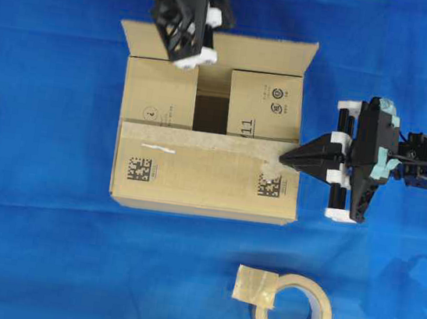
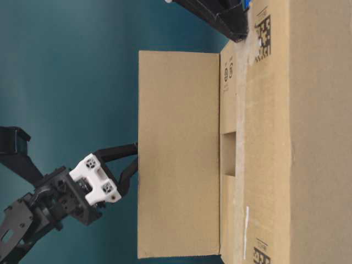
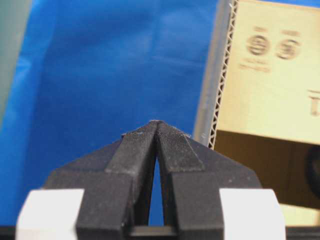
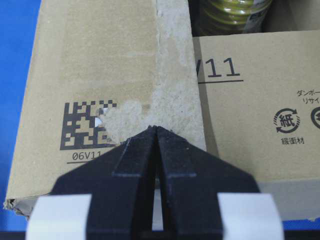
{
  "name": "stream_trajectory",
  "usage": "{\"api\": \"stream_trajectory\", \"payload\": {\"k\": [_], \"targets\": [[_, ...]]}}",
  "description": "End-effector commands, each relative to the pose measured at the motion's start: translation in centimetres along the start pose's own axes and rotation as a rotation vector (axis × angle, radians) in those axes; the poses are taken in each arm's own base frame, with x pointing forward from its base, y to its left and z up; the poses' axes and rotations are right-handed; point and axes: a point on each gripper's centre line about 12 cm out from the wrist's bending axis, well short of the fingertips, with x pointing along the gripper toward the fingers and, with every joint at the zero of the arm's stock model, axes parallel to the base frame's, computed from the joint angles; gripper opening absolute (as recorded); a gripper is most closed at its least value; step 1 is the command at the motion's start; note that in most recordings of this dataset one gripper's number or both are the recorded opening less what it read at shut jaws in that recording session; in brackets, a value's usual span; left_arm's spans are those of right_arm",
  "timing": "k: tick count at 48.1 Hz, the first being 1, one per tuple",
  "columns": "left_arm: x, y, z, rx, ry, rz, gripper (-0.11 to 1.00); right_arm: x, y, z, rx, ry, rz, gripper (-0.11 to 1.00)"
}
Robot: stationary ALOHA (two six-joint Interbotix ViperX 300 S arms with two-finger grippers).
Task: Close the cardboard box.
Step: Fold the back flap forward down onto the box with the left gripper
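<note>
Bright, even light falls from above; my arms throw soft shadows on the blue cloth (image 1: 29,245). My left wrist view is blurry, its printed cardboard (image 3: 270,75) out of focus.

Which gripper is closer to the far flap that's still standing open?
Left. The left gripper, shut, sits just behind the far flap; the right gripper, shut, rests on the folded near flap.

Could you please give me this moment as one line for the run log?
cardboard box: near flap down, far flap up | left gripper: shut, behind far flap | right gripper: shut, tips at near flap | tape roll: on cloth
</note>
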Motion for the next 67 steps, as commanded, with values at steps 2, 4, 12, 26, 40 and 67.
{"api": "stream_trajectory", "payload": {"k": [2,4,12,26,40,67], "targets": [[-1.6,-1.6,0.6,0.024,-0.04,-0.023,0.0,0.0,-0.1,0.8,0.001,-0.031,-0.003,0.0],[-1.6,-2.3,0.5,0.033,-0.037,-0.033,0.0,0.0,-0.1,0.8,0.001,-0.033,-0.003,0.0],[-1.8,-4.5,-0.2,0.016,-0.032,-0.07,0.0,0.0,-0.1,1.0,0.004,-0.044,-0.005,0.0],[-1.3,-6.7,-2.7,-0.032,-0.04,-0.102,0.0,0.0,-0.3,1.0,0.005,-0.045,-0.01,0.0],[0.7,-7.4,-6.5,-0.12,-0.078,-0.107,0.0,0.0,-0.6,1.1,0.009,-0.047,-0.017,0.0],[1.0,-7.8,-8.0,-0.164,-0.119,-0.114,0.0,0.0,-2.2,1.2,0.03,-0.055,-0.066,0.0]]}}
